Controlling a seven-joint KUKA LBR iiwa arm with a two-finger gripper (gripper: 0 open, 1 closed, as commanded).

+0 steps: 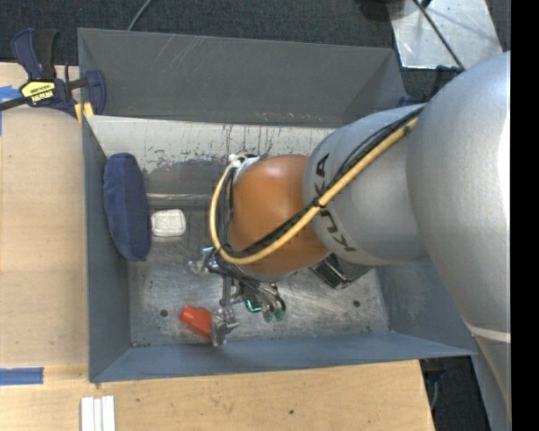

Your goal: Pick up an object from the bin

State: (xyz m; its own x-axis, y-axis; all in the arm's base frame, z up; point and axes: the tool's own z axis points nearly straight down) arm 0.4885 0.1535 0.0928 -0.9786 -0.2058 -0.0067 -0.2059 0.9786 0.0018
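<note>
Low by the bin's (251, 356) near wall, the gripper (223, 327) sits just beside a small red thing (195, 319), though wrist hardware hides whether it is open.

In the bin (251, 362), pouch (126, 205) against left wall, block (168, 224) right of it, lump (196, 320) near front wall beside the pincer (223, 329).

my wrist cover (265, 212) is orange-brown. the bin (251, 83) is grey; at centre left a navy pouch (126, 206) and a white block (168, 224), lower down a red piece (196, 321).
</note>
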